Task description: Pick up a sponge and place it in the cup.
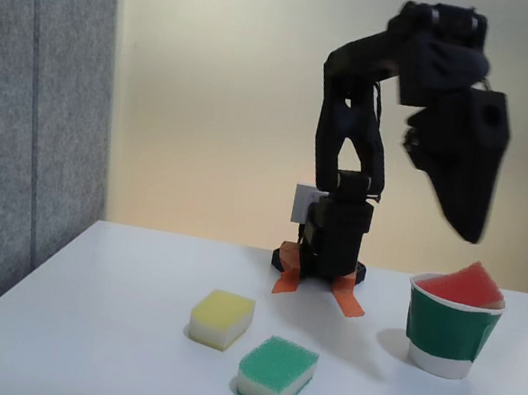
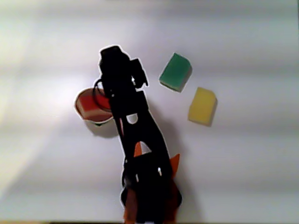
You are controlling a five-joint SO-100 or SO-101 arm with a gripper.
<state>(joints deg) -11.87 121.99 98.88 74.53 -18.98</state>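
The sponge (image 1: 464, 285) sits inside the cup (image 1: 448, 335), its red top tilted so that one corner pokes up above the rolled rim. In the other view, from above, the sponge (image 2: 88, 101) shows as a red patch filling the left part of the cup (image 2: 83, 115), while the arm's dark body covers the cup's right side.

The gripper (image 1: 467, 226) hangs above the cup in the fixed view, pointing down, its tip clear of the sponge with a gap of pale wall between them. Nothing is in its grasp. Whether its jaws stand apart or together cannot be told, since the claw reads as 1 dark shape in both pictures.

The cup stands upright on the white table (image 1: 116, 355), to the right of the arm's base (image 1: 325, 258) in the fixed view. 2 other sponges lie on the table well apart from the cup: a green-topped sponge (image 1: 276, 373) nearer the camera and a yellow sponge (image 1: 221, 318) just beside it, to its left. In the other view, the green-topped sponge (image 2: 175, 72) and the yellow sponge (image 2: 202, 106) lie on the arm's right.
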